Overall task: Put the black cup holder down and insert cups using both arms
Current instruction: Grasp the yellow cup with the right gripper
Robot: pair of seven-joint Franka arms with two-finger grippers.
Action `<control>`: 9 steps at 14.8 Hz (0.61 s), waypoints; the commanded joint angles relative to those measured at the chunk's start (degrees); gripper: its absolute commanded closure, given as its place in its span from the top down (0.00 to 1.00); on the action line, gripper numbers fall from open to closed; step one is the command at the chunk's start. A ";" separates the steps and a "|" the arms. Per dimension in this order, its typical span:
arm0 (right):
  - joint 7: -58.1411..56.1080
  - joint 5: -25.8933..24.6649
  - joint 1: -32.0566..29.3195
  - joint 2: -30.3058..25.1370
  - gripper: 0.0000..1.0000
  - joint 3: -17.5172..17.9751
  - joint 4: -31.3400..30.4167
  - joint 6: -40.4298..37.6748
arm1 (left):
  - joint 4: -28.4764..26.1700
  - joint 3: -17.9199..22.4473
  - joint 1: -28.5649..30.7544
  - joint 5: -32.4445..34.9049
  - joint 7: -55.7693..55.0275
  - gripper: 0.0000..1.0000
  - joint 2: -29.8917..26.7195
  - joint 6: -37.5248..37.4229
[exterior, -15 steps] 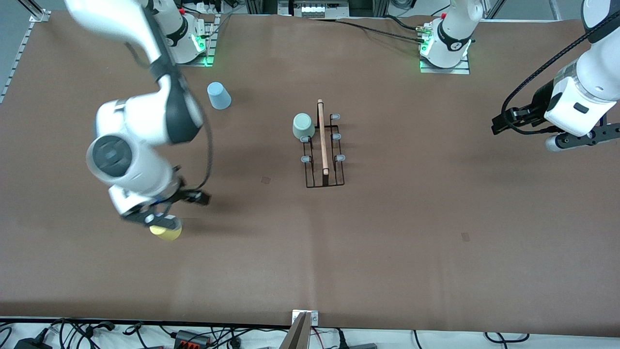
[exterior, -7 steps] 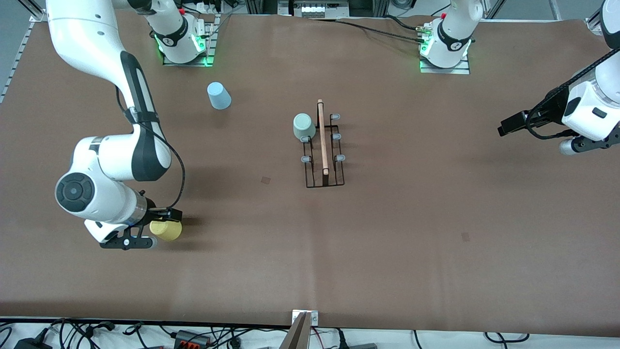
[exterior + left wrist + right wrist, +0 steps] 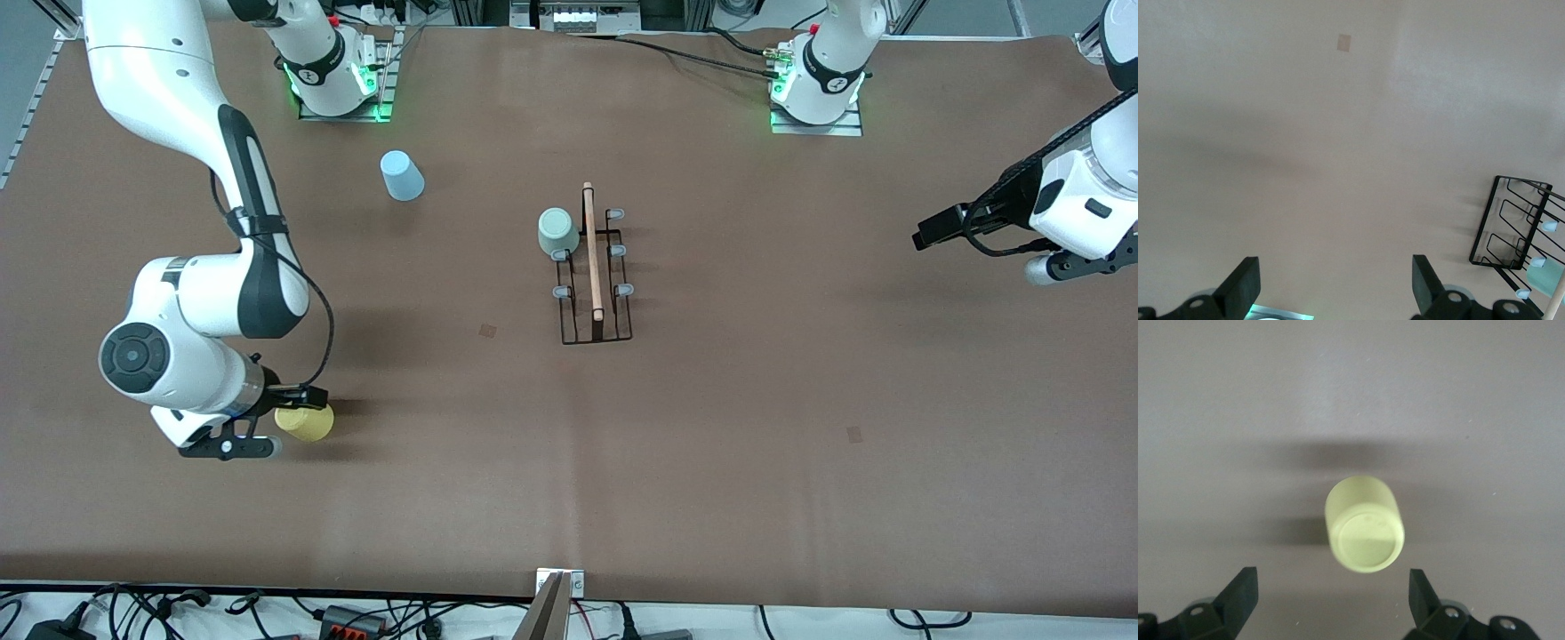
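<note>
The black cup holder (image 3: 594, 284) stands mid-table, and a sage green cup (image 3: 557, 231) sits on one of its pegs. In the left wrist view the holder (image 3: 1511, 223) and green cup (image 3: 1546, 279) show at the edge. A light blue cup (image 3: 402, 175) stands upside down near the right arm's base. The yellow cup (image 3: 305, 421) rests on the table. My right gripper (image 3: 258, 440) is low beside it and open. In the right wrist view the cup (image 3: 1363, 527) lies just past the gripper (image 3: 1330, 579), not between the fingers. My left gripper (image 3: 1333, 265) is open and empty, held up over the left arm's end of the table (image 3: 1067, 265).
A brown mat (image 3: 711, 444) covers the table. Both arm bases (image 3: 338, 80) (image 3: 818, 84) stand along its edge farthest from the front camera. Cables and a bracket (image 3: 558, 591) line the edge nearest to it.
My right arm has swung toward its end of the table, so the gripper that was over the yellow cup is now beside it. The left arm has barely moved.
</note>
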 commanded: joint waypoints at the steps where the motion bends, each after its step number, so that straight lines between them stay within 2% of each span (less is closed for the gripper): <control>1: -1.86 -0.28 -2.65 2.03 1.00 0.79 -0.02 4.09 | 0.64 0.02 0.82 -1.72 1.28 1.00 0.50 -1.03; 3: -1.52 -0.28 -2.48 2.21 1.00 0.87 -0.02 5.16 | 0.72 0.02 3.71 -4.87 4.43 1.00 1.29 -1.20; 6: -1.78 -0.11 -2.56 3.35 1.00 0.96 0.07 7.36 | 0.81 -0.33 3.90 -5.24 5.41 1.00 1.38 -0.94; 9: -1.86 4.10 -2.74 3.70 1.00 0.96 0.07 7.36 | 0.81 -0.68 3.90 -4.80 5.24 1.00 1.38 -0.67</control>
